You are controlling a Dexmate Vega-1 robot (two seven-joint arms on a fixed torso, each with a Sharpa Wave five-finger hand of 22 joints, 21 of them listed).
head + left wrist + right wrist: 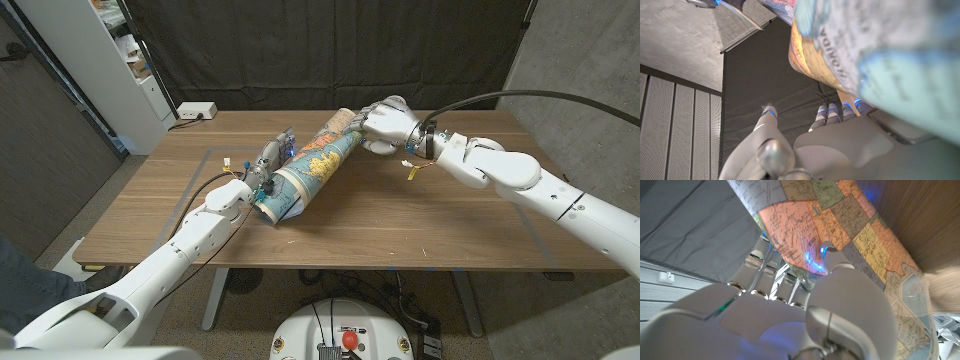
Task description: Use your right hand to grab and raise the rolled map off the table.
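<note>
The rolled map [310, 165], printed with coloured states and blue sea, is held slantwise over the middle of the wooden table [430, 225]. My right hand [385, 125] grips its far end. In the right wrist view the thumb of that hand [805, 315] presses on the map [850, 225] and the fingers wrap around behind the roll. My left hand [270, 160] stands beside the map's near half, on its left, fingers apart and holding nothing. In the left wrist view the map [880, 45] looms close over the left hand [825, 145]. Whether the far end is off the wood I cannot tell.
A white power strip [195, 111] lies at the table's far left corner. A white shelf unit [110, 60] stands behind the table on the left, and a black curtain [330, 50] hangs behind it. Thin tape lines [205, 165] mark the tabletop.
</note>
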